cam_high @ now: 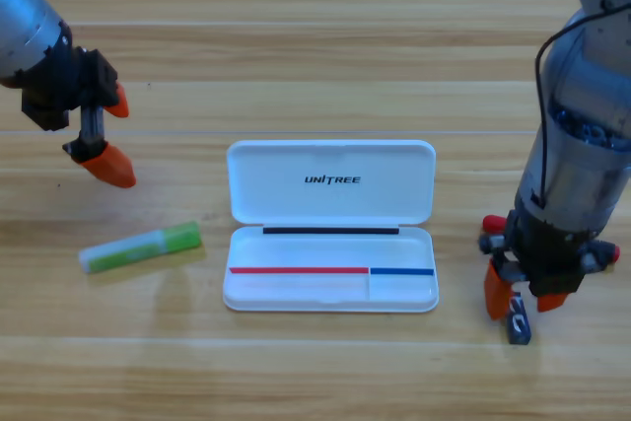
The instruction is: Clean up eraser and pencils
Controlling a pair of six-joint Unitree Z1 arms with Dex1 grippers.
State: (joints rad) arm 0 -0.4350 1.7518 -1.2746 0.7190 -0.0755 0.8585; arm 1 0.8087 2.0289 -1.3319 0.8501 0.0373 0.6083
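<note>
Eraser (520, 326) under right hand (525, 299), beside open case (331, 194).

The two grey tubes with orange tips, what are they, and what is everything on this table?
They are robot arms, seen by one camera looking down on a wooden table. Each ends in a gripper with two orange jaws. The left gripper hangs open above a light green stick. The right gripper points down at a small black eraser, touching it or nearly so. Between them lies an open white case, nothing put in it yet.
</note>
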